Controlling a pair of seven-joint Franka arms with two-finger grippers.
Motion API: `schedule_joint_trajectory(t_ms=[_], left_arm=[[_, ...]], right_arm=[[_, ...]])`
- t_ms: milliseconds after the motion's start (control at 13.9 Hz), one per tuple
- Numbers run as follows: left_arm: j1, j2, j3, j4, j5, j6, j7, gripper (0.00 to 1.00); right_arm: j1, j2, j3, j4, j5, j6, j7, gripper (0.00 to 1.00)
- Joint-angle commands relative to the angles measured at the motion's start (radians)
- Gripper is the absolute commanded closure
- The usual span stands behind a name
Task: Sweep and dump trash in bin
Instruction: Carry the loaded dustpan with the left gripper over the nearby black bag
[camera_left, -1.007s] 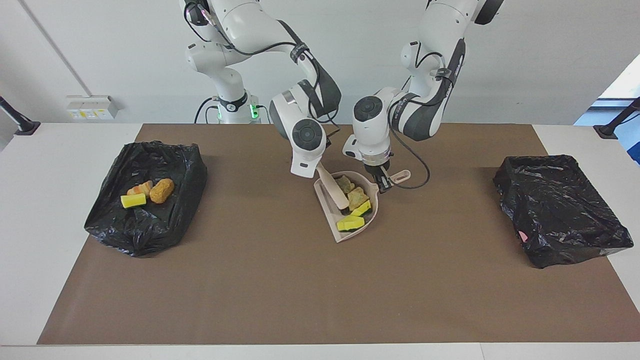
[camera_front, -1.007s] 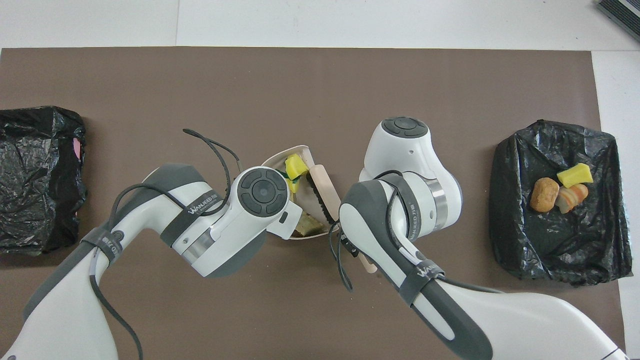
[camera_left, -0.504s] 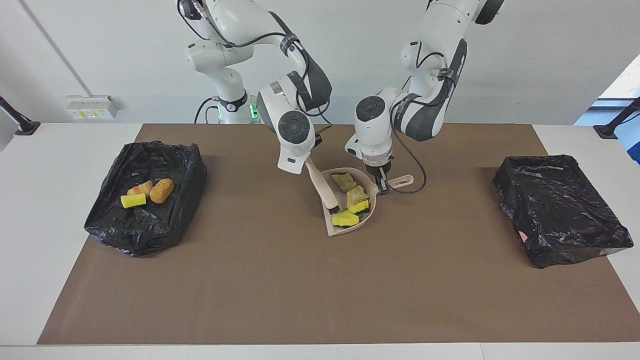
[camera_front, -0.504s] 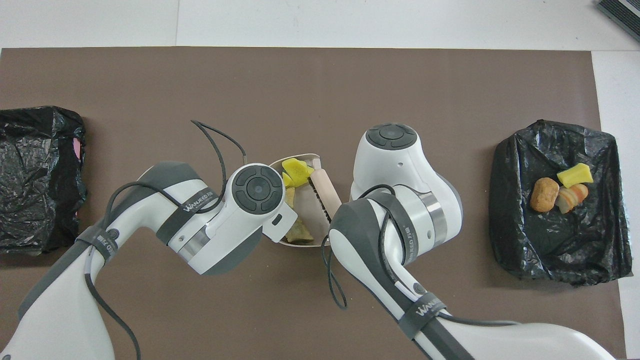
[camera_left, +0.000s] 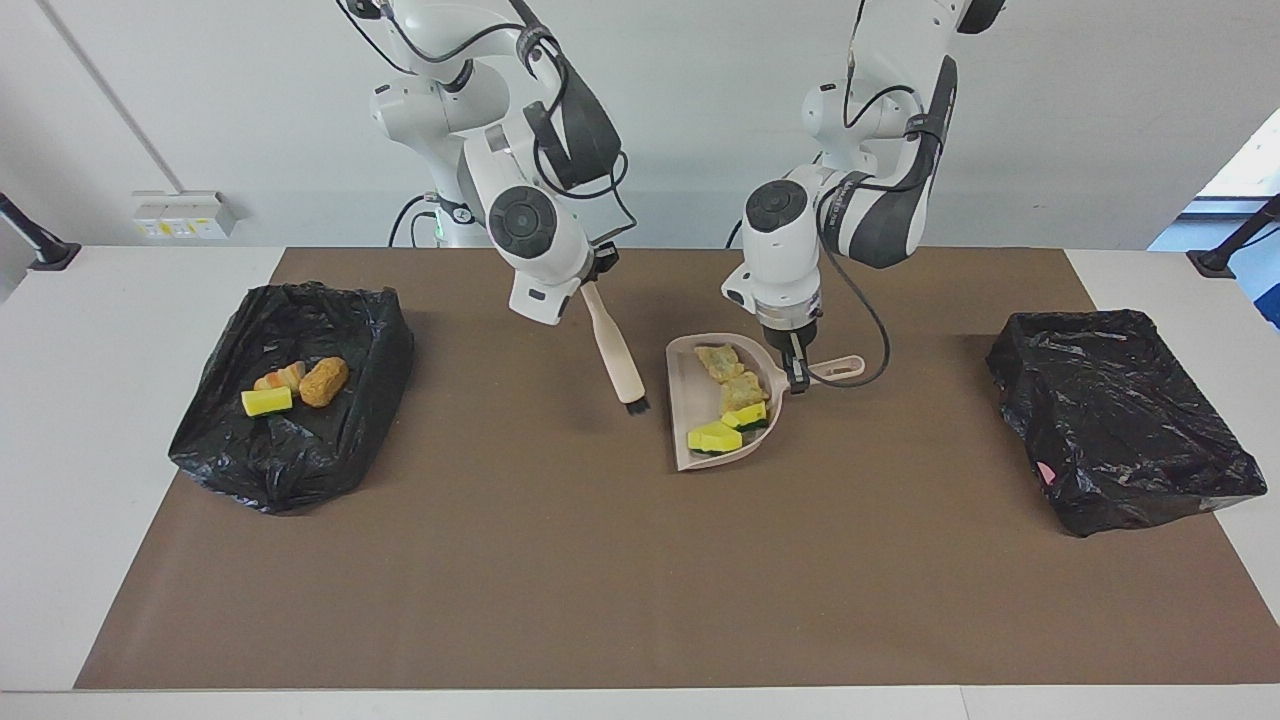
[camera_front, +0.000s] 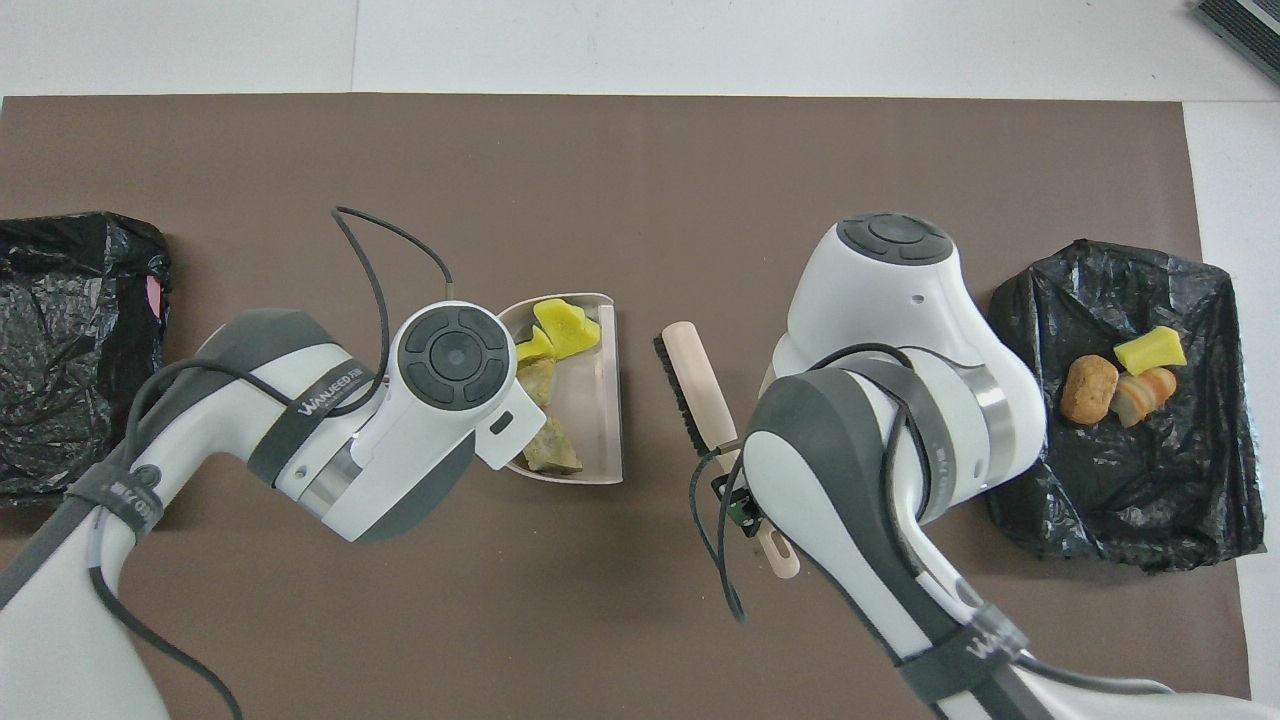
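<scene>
The left tool (camera_left: 797, 377) is pinched on the handle of the beige dustpan (camera_left: 690, 400), which hangs level over the middle of the brown mat (camera_left: 600, 560) covering the surface, presumably so the load does not slide out of its open lip; in it lie 4 pieces of the trash (camera_left: 735, 405), 2 tan chunks toward one side and 2 yellow sponge bits toward the other; the right tool (camera_left: 590, 285) is pressed together on the handle of the brush (camera_left: 617, 358), which slants down with its dark bristles well above the mat, beside the pan but apart from it, likely drawn clear so the pan can travel; 3 more scraps (camera_left: 295, 385), 1 yellow and 2 brown, already sit in the black-lined bin (camera_left: 300, 450) at the right arm's end of the surface; a second black-lined bin (camera_left: 1120, 420) at the left arm's end shows only a small pink speck on its liner; sweeping looks finished and the dump remains; the risk I would judge is the yellow pieces slipping off the lip if the pan tips on the way.
</scene>
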Motion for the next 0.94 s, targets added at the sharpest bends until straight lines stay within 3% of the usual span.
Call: schedule_joint_trajectory(t_ms=[0, 144, 360, 576, 863], left_arm=[[0.004, -0.101, 0.058, -0.029, -0.041, -0.019, 0.09, 1.0], [0.004, -0.163, 0.124, -0.052, -0.076, -0.033, 0.179, 1.0], [0.004, -0.217, 0.241, -0.062, -0.133, -0.046, 0.289, 1.0], [0.0, -0.24, 0.383, -0.053, -0.158, -0.051, 0.338, 1.0], [0.0, -0.223, 0.604, -0.009, -0.217, 0.002, 0.43, 1.0]], right_arm=[[0.037, -0.077, 0.013, -0.064, 0.02, -0.007, 0.223, 1.0], [0.134, -0.16, 0.013, -0.192, 0.02, 0.116, 0.369, 1.0], [0.212, -0.275, 0.015, -0.386, 0.026, 0.248, 0.425, 1.0], [0.266, -0.288, 0.015, -0.458, 0.027, 0.26, 0.454, 1.0], [0.289, -0.318, 0.015, -0.573, 0.056, 0.403, 0.473, 1.0]])
